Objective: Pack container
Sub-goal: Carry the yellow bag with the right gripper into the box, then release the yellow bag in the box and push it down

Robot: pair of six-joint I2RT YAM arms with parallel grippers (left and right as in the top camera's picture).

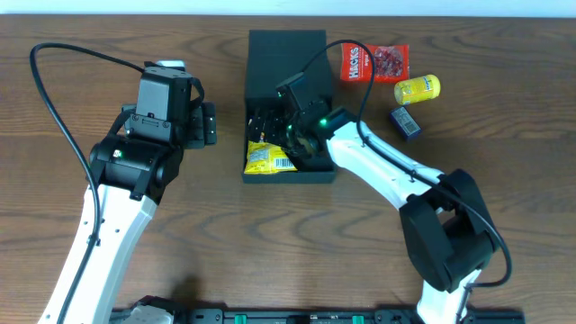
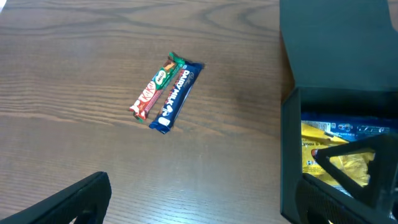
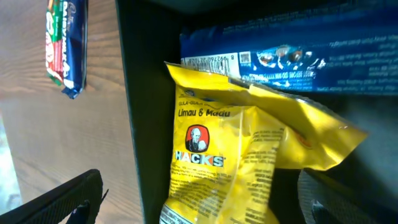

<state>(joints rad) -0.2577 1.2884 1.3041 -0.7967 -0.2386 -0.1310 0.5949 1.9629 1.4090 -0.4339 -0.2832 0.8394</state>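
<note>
The dark teal-green container [image 1: 310, 171] stands mid-table with its flap lid [image 1: 286, 52] open at the back. Inside lie a yellow Hacks packet [image 1: 265, 158] and a blue packet [image 3: 280, 59]. My right gripper [image 1: 304, 135] hangs over the container's inside, open and empty. In the right wrist view its fingers [image 3: 205, 202] straddle the yellow packet [image 3: 230, 155] and the container's left wall [image 3: 134, 124] without gripping. My left gripper [image 2: 205, 202] is open and empty over bare table, just left of the container [image 2: 336, 56].
A KitKat bar [image 2: 152, 90] and a Dairy Milk bar [image 2: 176, 98] lie side by side on the table left of the container, hidden under my left arm in the overhead view. A red Hacks packet [image 1: 373, 63], a small yellow pack [image 1: 417, 88] and a dark blue item [image 1: 405, 121] lie right of it.
</note>
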